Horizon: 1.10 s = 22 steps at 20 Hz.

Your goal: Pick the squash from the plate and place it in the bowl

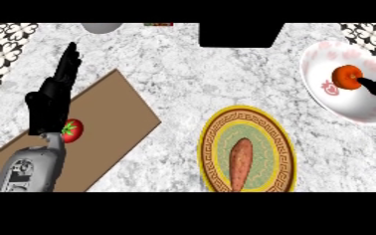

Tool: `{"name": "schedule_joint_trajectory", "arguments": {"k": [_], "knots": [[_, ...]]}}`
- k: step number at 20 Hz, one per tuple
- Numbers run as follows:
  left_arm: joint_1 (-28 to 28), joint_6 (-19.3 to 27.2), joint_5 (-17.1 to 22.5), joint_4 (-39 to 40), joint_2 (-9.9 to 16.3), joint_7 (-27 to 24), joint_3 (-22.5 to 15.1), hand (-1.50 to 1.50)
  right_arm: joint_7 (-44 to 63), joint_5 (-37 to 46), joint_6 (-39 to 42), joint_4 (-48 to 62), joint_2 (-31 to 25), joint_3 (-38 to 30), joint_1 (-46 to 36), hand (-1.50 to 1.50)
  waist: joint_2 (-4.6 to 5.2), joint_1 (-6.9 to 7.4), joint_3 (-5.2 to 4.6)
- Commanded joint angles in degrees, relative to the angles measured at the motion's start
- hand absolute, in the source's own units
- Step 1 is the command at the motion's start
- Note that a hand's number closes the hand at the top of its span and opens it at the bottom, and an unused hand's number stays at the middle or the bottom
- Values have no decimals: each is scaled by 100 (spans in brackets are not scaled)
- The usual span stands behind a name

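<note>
A round orange squash [346, 74] lies inside the white bowl [351, 107] with red markings at the far right. A small black part of my right hand [368, 85] comes in from the right edge and touches the squash's right side; the rest of that hand is out of view. The yellow-rimmed patterned plate [210, 144] sits at the lower middle and holds a long brown sweet potato [241, 164]. My left hand [53, 97] rests open at the left above the cutting board, fingers straight and pointing up.
A brown cutting board [110, 110] lies at the left with a red tomato [71, 130] on it, beside my left wrist. A black block [241, 35] and a grey round object [101, 27] stand at the counter's back edge.
</note>
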Motion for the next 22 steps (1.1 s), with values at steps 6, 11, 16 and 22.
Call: {"name": "schedule_joint_trajectory", "arguments": {"k": [6,11,16,22], "knots": [[58,-237,182,153,119,47,243,0,-611,-1072,1619,-816,-94,-444,1087,-150,-84,-209,-21],[3,209,-303,-118,-188,356,-41,0,-174,-1370,2151,-2200,327,-191,2088,-150,-95,-243,-28],[128,-153,12,-79,53,123,279,0,-136,-1728,2517,-3643,684,-143,3238,-150,-78,-206,-25],[171,-449,158,-127,222,22,483,0,406,-1844,2336,-5095,1289,163,3942,-150,-71,-172,-24]]}}
